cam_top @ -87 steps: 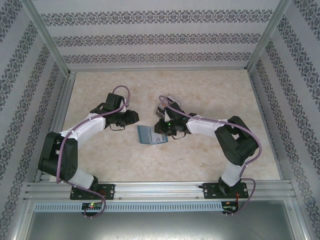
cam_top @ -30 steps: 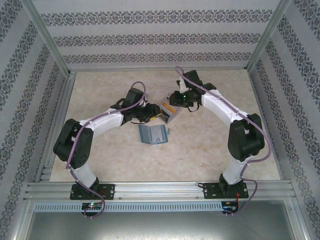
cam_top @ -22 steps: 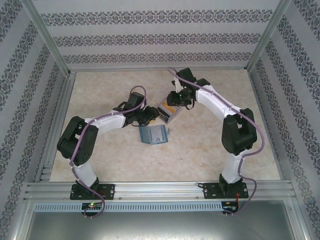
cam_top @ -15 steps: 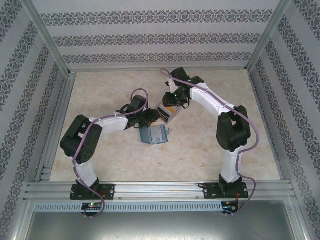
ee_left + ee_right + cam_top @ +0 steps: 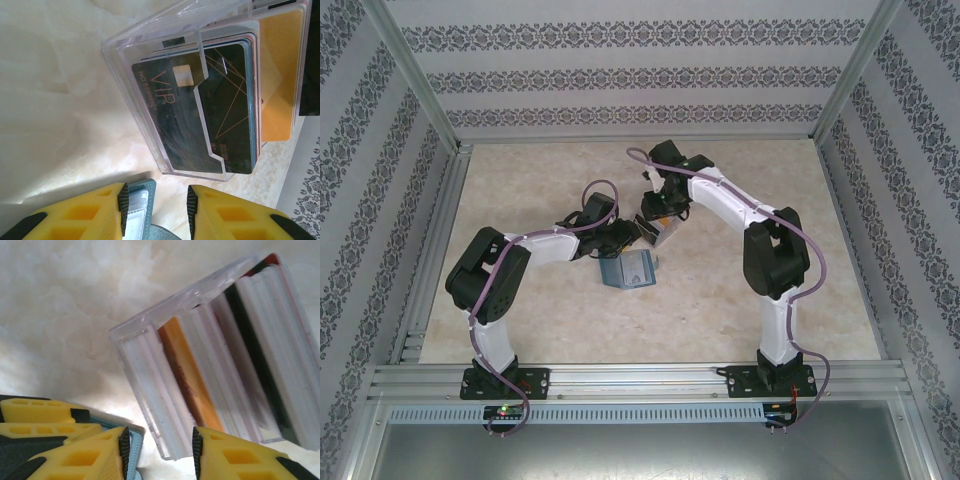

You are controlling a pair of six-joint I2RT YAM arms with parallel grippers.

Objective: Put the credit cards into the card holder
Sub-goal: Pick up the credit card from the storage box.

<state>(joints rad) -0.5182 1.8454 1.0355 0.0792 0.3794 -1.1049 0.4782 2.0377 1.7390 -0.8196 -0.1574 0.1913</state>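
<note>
Left pincer (image 5: 156, 200): the bottom edge of its wrist view cuts it off. It has yellow moulded fingers with hollow cells and black ribbed pads. The jaws stand partly apart and clamp nothing. It hangs just off the left near corner of the clear tray (image 5: 136, 100), on the side toward the arm bases.

Card holder (image 5: 628, 270): in the left wrist view the fingers hide most of it. A teal corner and a whitish sleeve edge show in the gap, close to the left pad. From above it is a small teal-blue rectangle lying flat with a paler grey panel. It sits just beside the tray on the arm-base side; whether the two touch cannot be told.

Clear tray: both wrist views cut off its far end, and from above the two wrists largely cover it. It is hard, glossy, transparent plastic, slanted, with upright dividers forming slots.

Credit cards (image 5: 256, 90): they stand packed in the tray's slots, mostly edge-on, so their number cannot be told. The front one is a dark VIP card (image 5: 220, 110) with thin gold lines. Behind it are pale and pinkish edges, then an orange-yellow card (image 5: 282, 75).

Right pincer (image 5: 161, 445): it has the same yellow fingers and black pads. The jaws are partly apart at a tray corner, with a gap on the left pad's side. Contact on the other side is unclear.

Worktop (image 5: 50, 100): pale beige with a marbled sheen.
</note>
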